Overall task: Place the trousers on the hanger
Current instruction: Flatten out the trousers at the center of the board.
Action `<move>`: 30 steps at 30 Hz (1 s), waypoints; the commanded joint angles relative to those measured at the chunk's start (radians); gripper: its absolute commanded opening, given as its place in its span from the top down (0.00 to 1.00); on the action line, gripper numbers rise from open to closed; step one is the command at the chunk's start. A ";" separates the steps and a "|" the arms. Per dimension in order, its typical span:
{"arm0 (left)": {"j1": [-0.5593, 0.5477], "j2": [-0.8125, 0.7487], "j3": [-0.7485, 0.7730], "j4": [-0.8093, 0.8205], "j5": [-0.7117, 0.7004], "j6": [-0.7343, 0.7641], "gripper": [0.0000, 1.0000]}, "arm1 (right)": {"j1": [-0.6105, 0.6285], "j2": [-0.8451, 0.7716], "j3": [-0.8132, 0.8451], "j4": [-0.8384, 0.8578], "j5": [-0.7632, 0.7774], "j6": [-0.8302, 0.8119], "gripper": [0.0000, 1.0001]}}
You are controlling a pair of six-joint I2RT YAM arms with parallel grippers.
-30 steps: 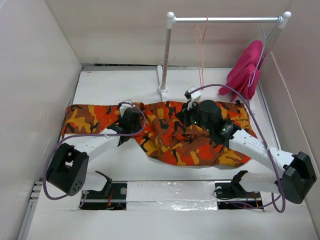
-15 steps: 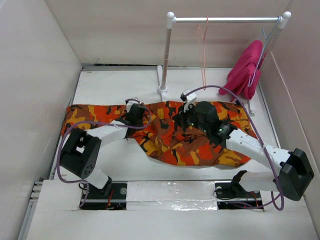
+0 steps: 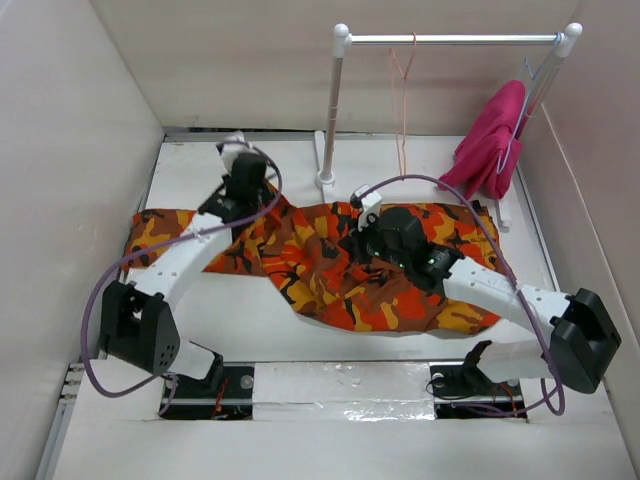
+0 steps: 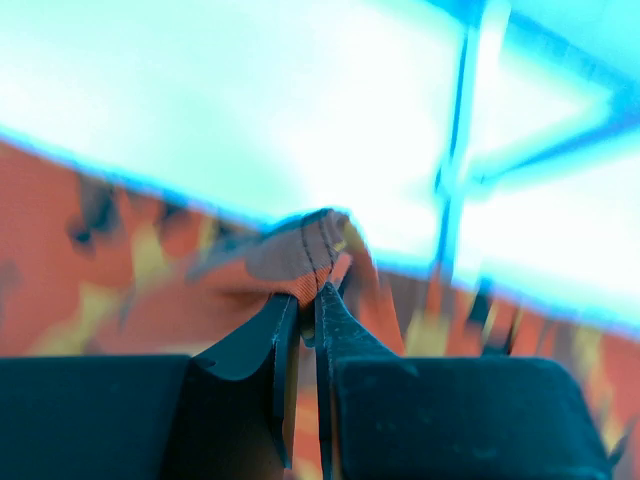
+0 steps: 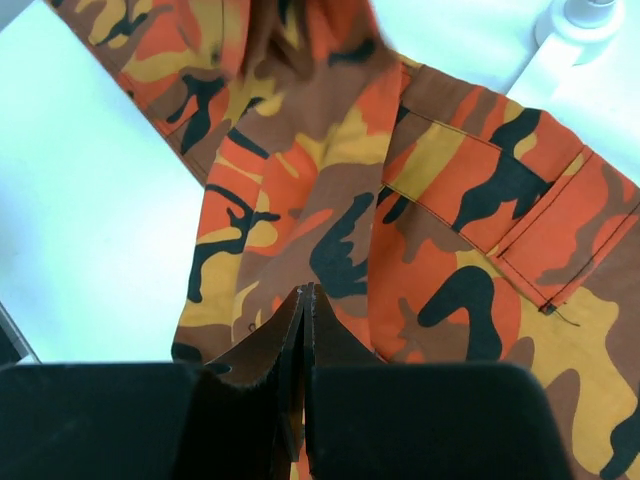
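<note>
The trousers (image 3: 330, 270), in an orange, red, yellow and black camouflage print, lie spread across the middle of the table. My left gripper (image 3: 250, 200) is at their back left part, shut on a raised fold of the trousers (image 4: 310, 240) that shows pinched between the jaws of the left gripper (image 4: 310, 295). My right gripper (image 3: 358, 240) is over the middle of the cloth. In the right wrist view the right gripper (image 5: 305, 292) is shut, well above the trousers (image 5: 450, 200), with no cloth seen between the jaws. The hanger (image 3: 402, 100), thin and salmon-pink, hangs from the rail.
A white tube rail (image 3: 450, 40) stands at the back, its left post base (image 3: 325, 180) near the trousers' back edge. A magenta garment (image 3: 490, 140) hangs on a pale wire hanger (image 3: 527, 95) at the rail's right end. White walls enclose the table.
My left gripper has shut on the trousers and moved toward the back, drawing a fold of cloth with it. The right gripper has shifted slightly left.
</note>
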State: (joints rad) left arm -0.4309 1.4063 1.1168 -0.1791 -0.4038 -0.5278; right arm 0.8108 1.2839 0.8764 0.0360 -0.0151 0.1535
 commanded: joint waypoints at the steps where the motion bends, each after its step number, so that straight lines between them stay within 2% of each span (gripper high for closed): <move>1: 0.101 0.061 0.221 -0.052 0.002 0.049 1.00 | 0.039 0.015 0.056 0.035 0.009 -0.031 0.96; 4: 0.167 0.208 0.392 -0.158 0.051 0.069 1.00 | 0.100 0.055 0.075 0.038 0.003 -0.068 0.95; 6: 0.176 0.235 0.438 -0.180 0.075 0.086 1.00 | 0.135 0.101 0.114 0.019 0.009 -0.090 0.93; 8: 0.176 0.235 0.462 -0.178 0.091 0.101 1.00 | 0.194 0.184 0.150 -0.023 0.039 -0.098 0.86; 9: 0.185 0.229 0.462 -0.177 0.094 0.106 1.00 | 0.208 0.211 0.166 -0.033 0.043 -0.097 0.82; 10: 0.185 0.223 0.463 -0.175 0.109 0.114 1.00 | 0.220 0.238 0.185 -0.033 0.031 -0.091 0.70; 13: 0.198 0.209 0.469 -0.180 0.151 0.121 1.00 | 0.283 0.333 0.202 -0.030 0.029 -0.060 0.52; 15: 0.198 0.197 0.466 -0.183 0.157 0.132 1.00 | 0.326 0.397 0.228 -0.039 0.093 -0.039 0.52; 18: 0.198 0.188 0.457 -0.178 0.166 0.137 1.00 | 0.335 0.477 0.236 -0.067 0.109 -0.008 0.51; 28: 0.207 0.142 0.408 -0.178 0.163 0.164 1.00 | 0.392 0.597 0.257 -0.100 0.145 0.037 0.52; 30: 0.207 0.122 0.394 -0.174 0.157 0.169 1.00 | 0.392 0.620 0.262 -0.108 0.205 0.060 0.55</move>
State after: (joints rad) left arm -0.2333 1.6009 1.5276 -0.3691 -0.2363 -0.3847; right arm 1.1873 1.8729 1.1049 -0.0597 0.1139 0.1726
